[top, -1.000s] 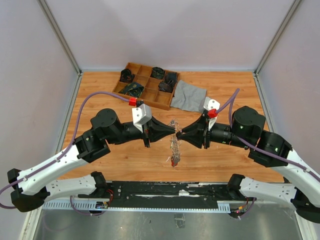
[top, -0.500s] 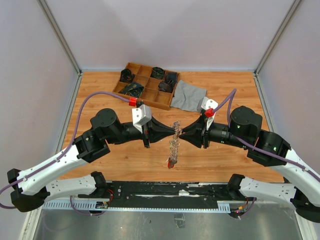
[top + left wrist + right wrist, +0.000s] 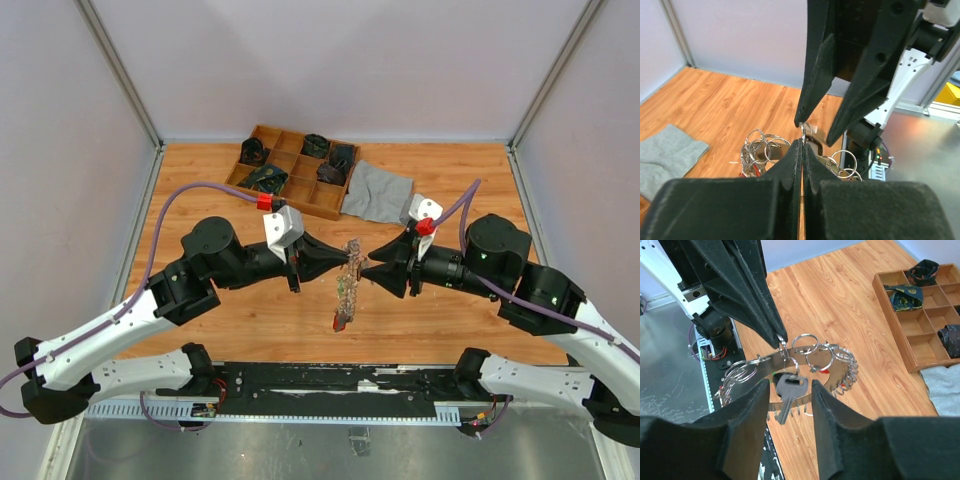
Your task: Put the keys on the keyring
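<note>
our left hand was clamped tight on the keyring, hanging mid-air over the counter. our right hand was partly open beside it, gripping nothing, one key dangling off it.

Both arms were bent inward, facing each other across the keyring. The left tool pinched its rim, fingers pressed together. The right tool hung just beside it, fingers partly open.
</note>
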